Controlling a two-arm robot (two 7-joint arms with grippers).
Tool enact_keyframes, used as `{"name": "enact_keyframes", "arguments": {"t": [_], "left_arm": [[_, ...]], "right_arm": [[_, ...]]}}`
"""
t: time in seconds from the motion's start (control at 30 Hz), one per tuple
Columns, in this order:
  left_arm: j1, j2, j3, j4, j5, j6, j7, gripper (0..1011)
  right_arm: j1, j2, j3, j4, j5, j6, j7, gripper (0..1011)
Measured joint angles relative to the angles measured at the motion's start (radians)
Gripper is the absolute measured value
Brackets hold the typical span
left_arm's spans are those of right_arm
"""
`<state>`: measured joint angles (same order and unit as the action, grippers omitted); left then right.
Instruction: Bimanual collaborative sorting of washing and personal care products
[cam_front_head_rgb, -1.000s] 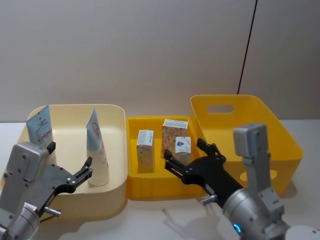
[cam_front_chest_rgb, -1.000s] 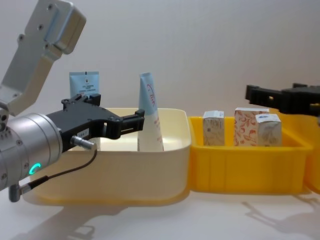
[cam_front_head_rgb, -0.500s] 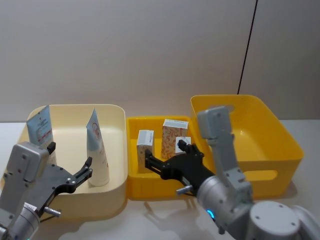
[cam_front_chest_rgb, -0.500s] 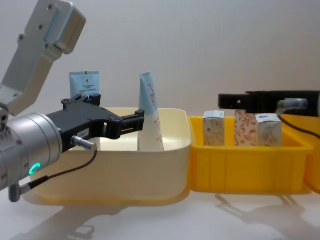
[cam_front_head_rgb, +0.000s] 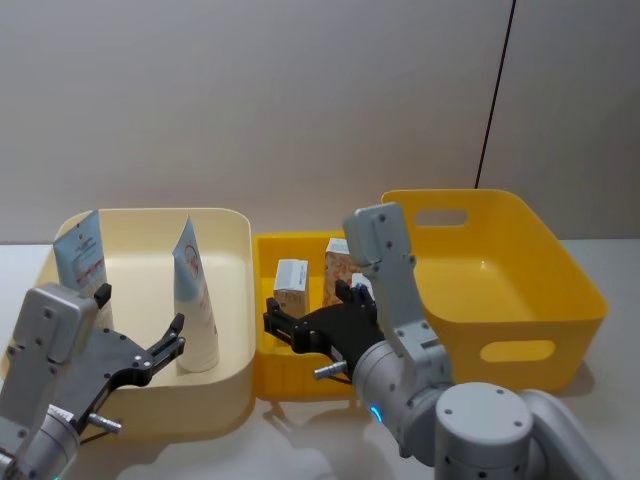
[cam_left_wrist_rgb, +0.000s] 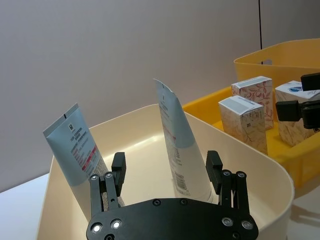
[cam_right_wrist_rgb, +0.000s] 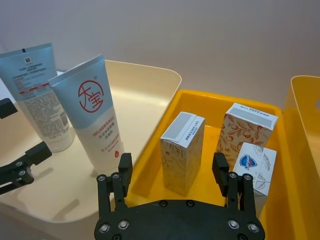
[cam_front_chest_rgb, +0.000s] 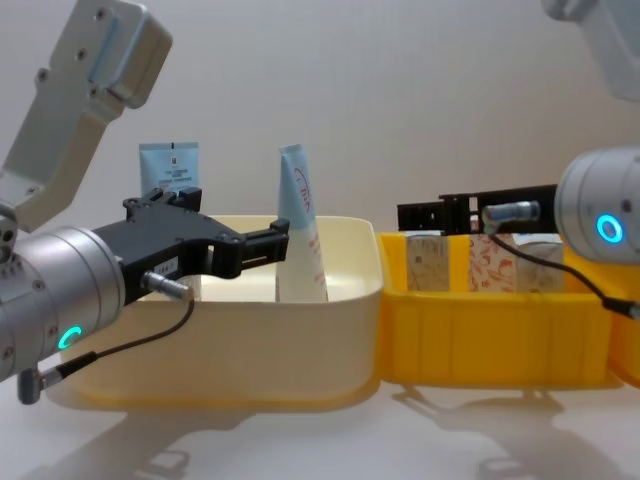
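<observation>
Two pale-blue tubes (cam_front_head_rgb: 193, 295) (cam_front_head_rgb: 80, 250) stand upright in the cream tub (cam_front_head_rgb: 225, 370) on the left. My left gripper (cam_front_head_rgb: 140, 312) hovers open at the tub's front, the nearer tube (cam_left_wrist_rgb: 180, 145) ahead of its fingers and untouched. Three cartons stand in the small yellow tray (cam_front_head_rgb: 265, 375): a pale one (cam_right_wrist_rgb: 182, 150), a floral one (cam_right_wrist_rgb: 245, 130) and a white-and-blue one (cam_right_wrist_rgb: 255, 167). My right gripper (cam_front_head_rgb: 305, 322) is open over the tray's front left, aimed at the pale carton, and holds nothing.
A large yellow bin (cam_front_head_rgb: 560, 290) with handle slots stands right of the tray. The three containers touch side by side on a white table (cam_front_head_rgb: 300, 425). A dark cable (cam_front_head_rgb: 495, 90) runs down the wall behind.
My right arm has swung left from the tray's right side to its front left, still open. The left arm, tubes and cartons have not moved.
</observation>
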<state>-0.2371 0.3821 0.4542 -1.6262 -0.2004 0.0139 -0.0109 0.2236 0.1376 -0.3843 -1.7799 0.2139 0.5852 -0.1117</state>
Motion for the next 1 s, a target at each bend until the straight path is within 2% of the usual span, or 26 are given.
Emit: {"name": "enact_keyframes", "arguments": {"t": [0.3,0.5,0.73,1.0], "left_arm": [[0.000,0.000,0.000,0.000,0.000,0.000,0.000,1003],[0.000,0.000,0.000,0.000,0.000,0.000,0.000,1003],[0.000,0.000,0.000,0.000,0.000,0.000,0.000,1003],[0.000,0.000,0.000,0.000,0.000,0.000,0.000,1003]], "right_arm": [[-0.016,-0.014,0.004,-0.013,-0.036,0.009,-0.056,998],[-0.050,-0.012,0.032,-0.051,-0.051,0.008,-0.090,998],[-0.082,-0.007,0.061,-0.086,-0.057,0.008,-0.110,998],[-0.098,-0.008,0.076,-0.102,-0.061,0.009,-0.115,996]]}}
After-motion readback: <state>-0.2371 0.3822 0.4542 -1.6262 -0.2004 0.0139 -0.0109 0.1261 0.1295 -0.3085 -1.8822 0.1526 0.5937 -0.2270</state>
